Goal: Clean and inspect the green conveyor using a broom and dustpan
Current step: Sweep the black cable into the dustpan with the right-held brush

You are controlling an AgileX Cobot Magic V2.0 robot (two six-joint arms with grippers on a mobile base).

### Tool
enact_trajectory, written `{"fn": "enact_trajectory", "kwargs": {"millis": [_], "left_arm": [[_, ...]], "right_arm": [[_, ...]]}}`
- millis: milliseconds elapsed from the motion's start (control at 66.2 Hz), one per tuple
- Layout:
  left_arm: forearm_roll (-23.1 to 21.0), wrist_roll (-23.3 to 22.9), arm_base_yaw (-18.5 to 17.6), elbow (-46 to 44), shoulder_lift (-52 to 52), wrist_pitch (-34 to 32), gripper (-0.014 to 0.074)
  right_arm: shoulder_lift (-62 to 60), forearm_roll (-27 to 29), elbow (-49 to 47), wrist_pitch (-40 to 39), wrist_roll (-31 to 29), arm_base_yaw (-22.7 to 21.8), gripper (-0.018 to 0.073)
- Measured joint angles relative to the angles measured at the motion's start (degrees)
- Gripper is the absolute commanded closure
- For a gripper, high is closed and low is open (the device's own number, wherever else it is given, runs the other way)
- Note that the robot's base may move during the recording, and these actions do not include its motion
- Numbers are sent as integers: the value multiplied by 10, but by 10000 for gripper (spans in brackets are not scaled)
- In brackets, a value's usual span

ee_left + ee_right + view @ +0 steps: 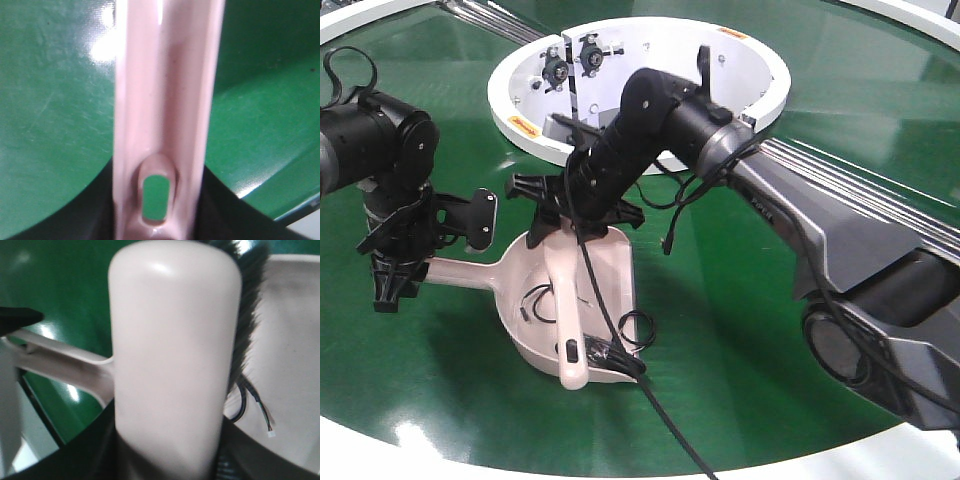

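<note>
- Grippers first: the right gripper is clenching the broom near its far end. Its jaws are drawn in narrow against the broom's two sides.
- The broom is held up lengthwise over the dustpan, with its rounded end pointing near and overhanging the near rim.
- In the right wrist view the broom's pale back is filling the centre. Dark bristles are showing along its right edge, and the pan's floor is lying beyond them.
- The left gripper is grasping the dustpan's handle at its left end, jaws closed onto it, at the left of the scene.
- In the left wrist view the handle is running between the dark fingers. Green is showing through an oval hole in its end.
- The dustpan is sitting low on the green conveyor, just near of the white hub. Whether it is touching the belt, I cannot tell.
- Loose black wires are lying in the pan, one ending in a small white connector.
- A black cable is trailing from the right arm across the pan toward the near edge.
- Metal rollers are running across the belt at the right.
</note>
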Motion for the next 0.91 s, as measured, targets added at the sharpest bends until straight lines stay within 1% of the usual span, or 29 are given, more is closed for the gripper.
{"fn": "enact_trajectory", "kwargs": {"millis": [91,196,392,619,755,906], "left_arm": [[0,0,0,0,0,0,603],[0,0,0,0,0,0,603],[0,0,0,0,0,0,603],[0,0,0,0,0,0,603],[0,0,0,0,0,0,603],[0,0,0,0,0,0,603]], "right_arm": [[-19,1,4,1,-1,-3,560],[-54,3,37,0,-12,-9,560],[-129,5,181,0,-63,-33,560],[-193,-10,340,-4,-110,-80,560],[-208,-12,408,-5,-136,-106,560],[-209,-13,459,-16,-161,-122,560]]}}
